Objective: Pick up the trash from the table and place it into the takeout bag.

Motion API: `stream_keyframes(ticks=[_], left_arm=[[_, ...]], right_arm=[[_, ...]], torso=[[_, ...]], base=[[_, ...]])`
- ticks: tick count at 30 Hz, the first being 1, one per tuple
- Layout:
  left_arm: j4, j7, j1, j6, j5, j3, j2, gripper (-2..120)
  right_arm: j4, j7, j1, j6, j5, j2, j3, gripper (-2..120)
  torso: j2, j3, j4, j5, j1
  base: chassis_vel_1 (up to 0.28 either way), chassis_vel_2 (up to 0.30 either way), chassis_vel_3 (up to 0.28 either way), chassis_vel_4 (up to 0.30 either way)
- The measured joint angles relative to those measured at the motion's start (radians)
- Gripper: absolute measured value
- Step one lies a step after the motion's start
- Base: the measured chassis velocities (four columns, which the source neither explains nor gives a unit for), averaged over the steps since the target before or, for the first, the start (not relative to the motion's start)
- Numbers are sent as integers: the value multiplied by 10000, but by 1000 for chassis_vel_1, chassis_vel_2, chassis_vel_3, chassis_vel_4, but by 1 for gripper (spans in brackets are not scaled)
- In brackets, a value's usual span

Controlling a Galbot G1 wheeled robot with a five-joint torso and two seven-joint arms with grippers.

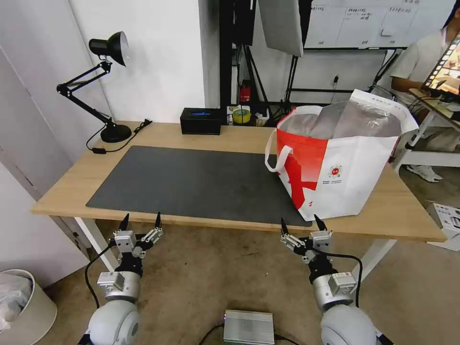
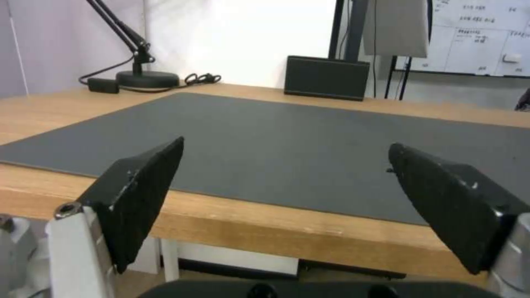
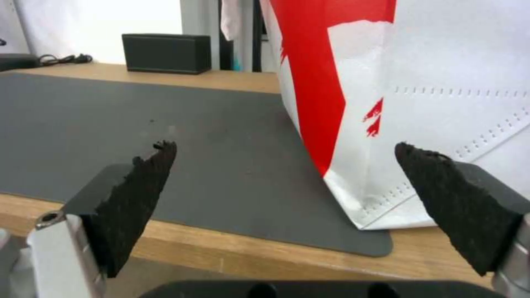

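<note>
Worktop [image 1: 143,135] of light wood, white legs, dark grey mat [image 1: 191,182] across its middle. No loose trash lies on mat or wood where we look. Takeout bag [image 1: 345,158] stands upright at our right, its near corner on the mat's edge, mouth open, silver lining showing, one white loop handle hanging at its left side. Black desk lamp [image 1: 103,81] at the far left corner; black rectangular box [image 1: 200,120] at the far edge, middle. Neither counts as trash.

Step, as we judge it: collection looks finished or not started. With nothing left on the surface to pick, we lean toward the task being at its end, though the bag's contents are hidden from us. Any next move would first call for finding an item; none is on the surface.

Left gripper [image 1: 142,221] hangs just short of the worktop's near edge, at its left half, fingertips pointing toward the desk, jaws spread wide, holding nothing. Right gripper [image 1: 303,224] mirrors it on our right, below the bag's near corner, jaws spread and empty too. Both forearms rise from low in front of us, over the floor. Both wrist views look level across the mat.
</note>
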Motion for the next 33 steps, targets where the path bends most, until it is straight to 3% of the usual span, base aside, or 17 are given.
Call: stream_keyframes(ticks=[33], left_arm=[[-4, -9, -23, 25, -29, 18, 18, 100]], right_arm=[[0, 0, 0, 0, 0, 0, 0, 100]], torso=[[0, -1, 0, 0, 0]], base=[[0, 0, 0, 0]])
